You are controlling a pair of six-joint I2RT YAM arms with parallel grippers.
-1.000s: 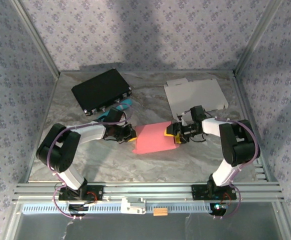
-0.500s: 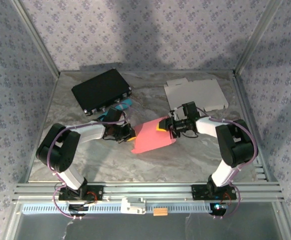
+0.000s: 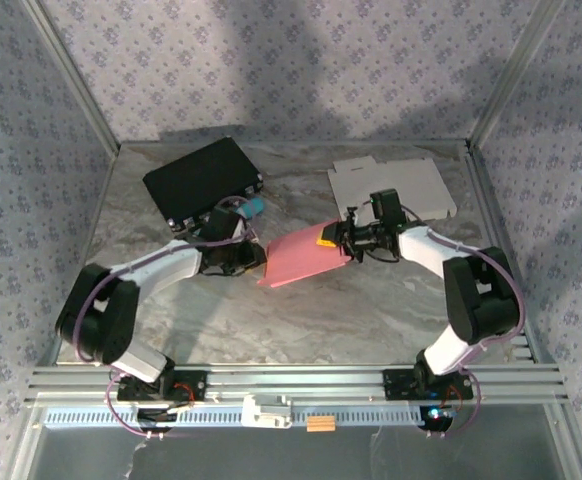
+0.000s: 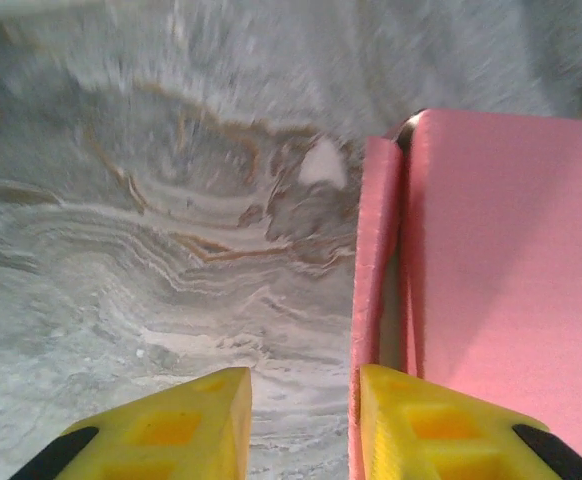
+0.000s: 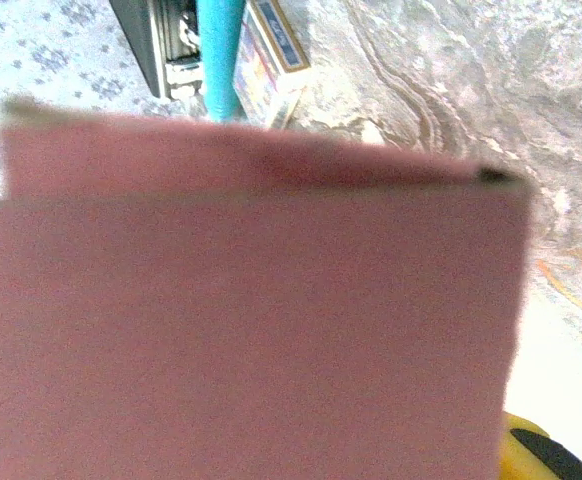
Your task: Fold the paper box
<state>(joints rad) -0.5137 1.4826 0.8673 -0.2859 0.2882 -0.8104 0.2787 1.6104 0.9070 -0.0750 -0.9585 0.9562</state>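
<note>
The left gripper (image 3: 255,257) and right gripper (image 3: 333,240) flank the pink paper box (image 3: 304,260), 1 at each end.

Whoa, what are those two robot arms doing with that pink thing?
They are folding a flat pink paper box in the middle of the table. The right hand seems to pinch the box's right edge, and that side looks lifted a little. The left hand is open at the box's left edge, next to a narrow bent flap, and grips nothing. The box is not yet folded into shape.
</note>
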